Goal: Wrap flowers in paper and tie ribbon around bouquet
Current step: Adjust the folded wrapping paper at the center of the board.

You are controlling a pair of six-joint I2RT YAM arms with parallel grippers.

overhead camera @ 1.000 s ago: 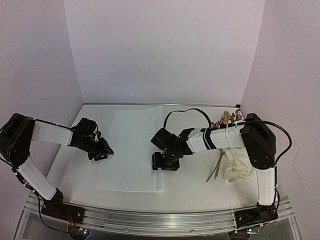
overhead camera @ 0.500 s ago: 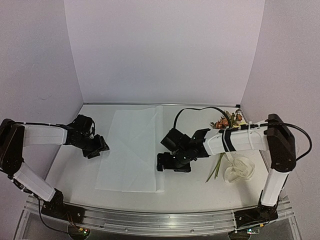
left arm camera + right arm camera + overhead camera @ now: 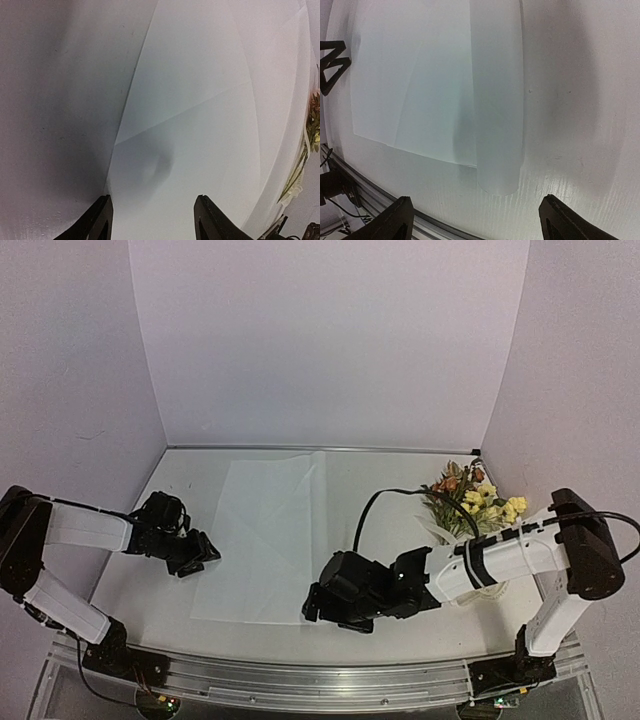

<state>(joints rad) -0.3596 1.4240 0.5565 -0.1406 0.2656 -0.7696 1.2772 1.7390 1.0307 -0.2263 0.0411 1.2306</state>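
Observation:
The white creased paper (image 3: 262,535) lies flat on the table, left of centre. Its right edge is folded over in a loose curl (image 3: 497,100). The flowers (image 3: 470,502), yellow, orange and pink with green leaves, lie at the back right. The ribbon shows only in part; my right forearm covers the rest. My left gripper (image 3: 203,552) is open at the paper's left edge, low over the sheet (image 3: 200,125), with nothing between its fingers (image 3: 102,217). My right gripper (image 3: 314,604) stands wide open just off the paper's near right corner and holds nothing.
The white table (image 3: 390,490) is enclosed by pale walls at the back and on both sides. A metal rail (image 3: 300,680) runs along the near edge, just below my right gripper (image 3: 480,225). The flowers (image 3: 310,130) show at the right edge of the left wrist view.
My right arm swung from the paper's right edge toward the near edge, and its jaws opened wider; the flowers are now uncovered. My left gripper opened and barely shifted.

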